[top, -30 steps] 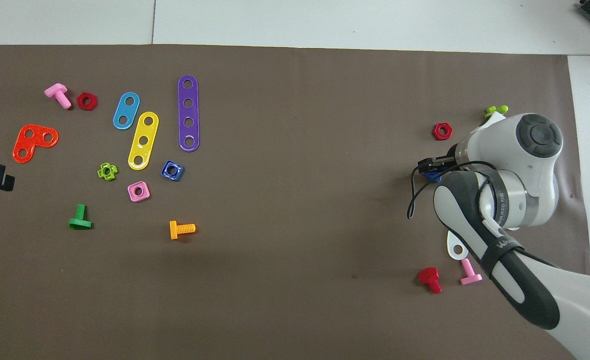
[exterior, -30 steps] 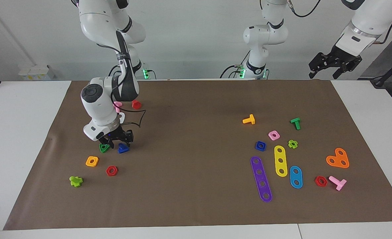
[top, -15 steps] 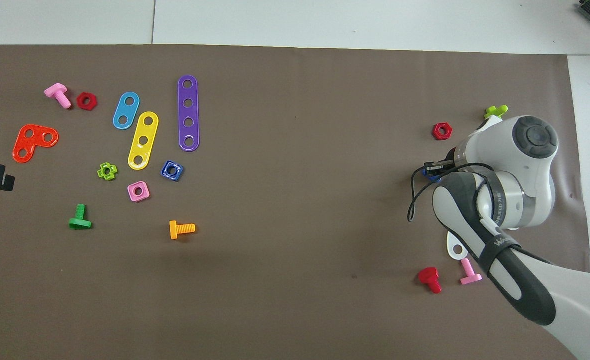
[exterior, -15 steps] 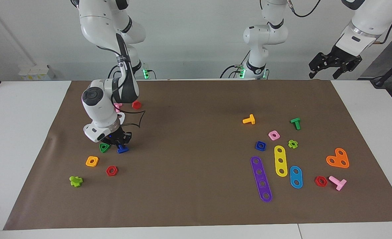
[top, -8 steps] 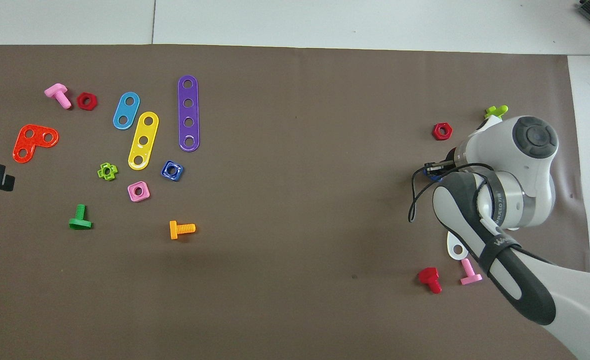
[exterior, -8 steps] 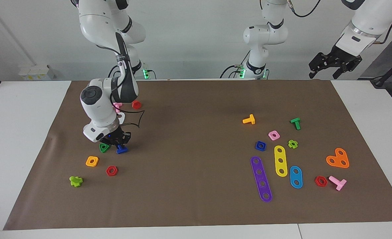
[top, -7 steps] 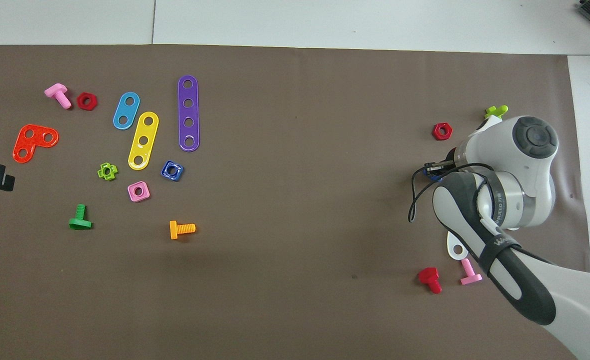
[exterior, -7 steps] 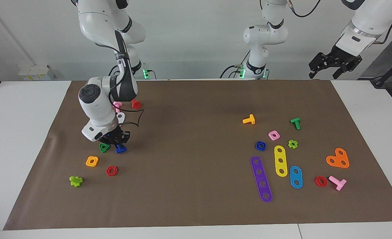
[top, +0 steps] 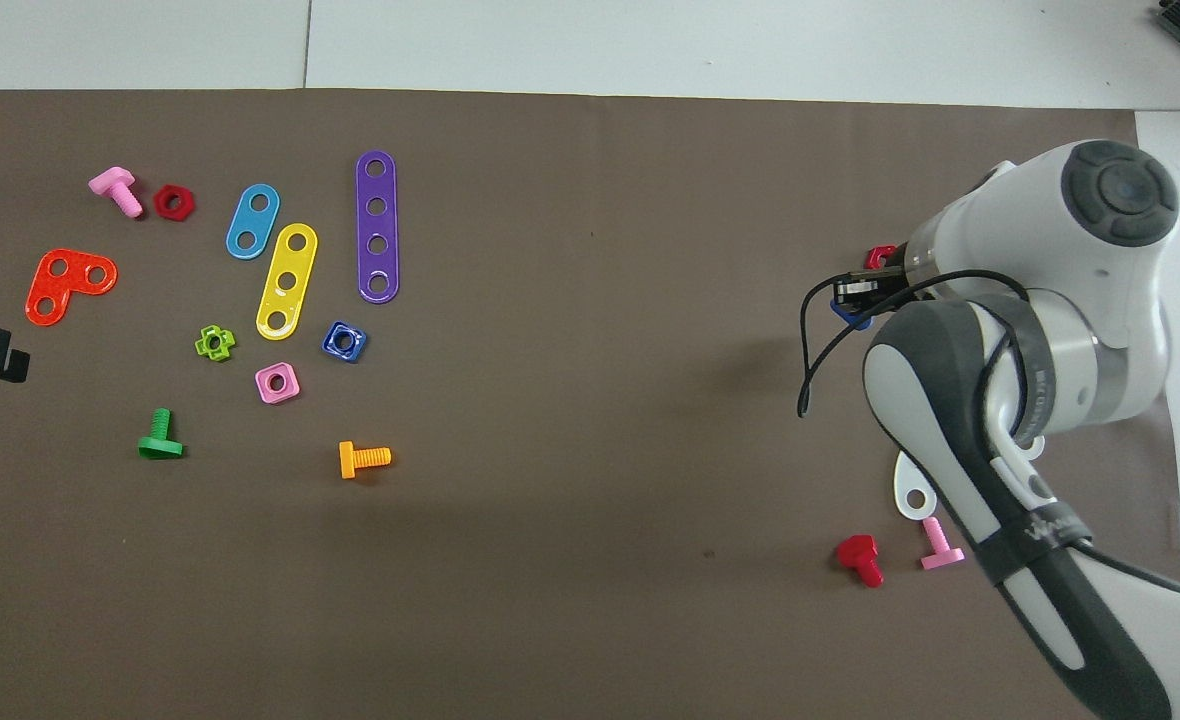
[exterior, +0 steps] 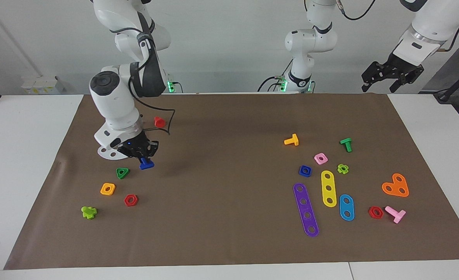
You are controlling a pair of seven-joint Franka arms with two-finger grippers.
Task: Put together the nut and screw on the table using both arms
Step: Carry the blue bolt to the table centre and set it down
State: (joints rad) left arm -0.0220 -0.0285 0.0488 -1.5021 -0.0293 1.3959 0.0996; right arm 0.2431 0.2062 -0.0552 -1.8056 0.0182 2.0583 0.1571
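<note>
The dark blue screw (exterior: 146, 163) hangs head down in my right gripper (exterior: 142, 154), which is shut on its stem and holds it well above the brown mat (exterior: 229, 163), over the spot beside the green triangular nut (exterior: 122, 172). In the overhead view the right gripper (top: 855, 292) shows with a sliver of the screw (top: 847, 317) under it. The dark blue square nut (exterior: 305, 170) lies flat on the mat toward the left arm's end, also seen from overhead (top: 344, 341). My left gripper (exterior: 391, 77) waits, open and raised over that end's edge.
An orange square nut (exterior: 107, 189), a red hex nut (exterior: 130, 200) and a lime piece (exterior: 89, 212) lie near the green nut. A red screw (exterior: 159, 122) lies nearer the robots. A pink square nut (exterior: 321, 158), purple strip (exterior: 305, 209) and yellow strip (exterior: 328, 188) surround the blue nut.
My right gripper closed on the blue screw and has lifted it off the mat, rising and tilting. The left arm has not moved.
</note>
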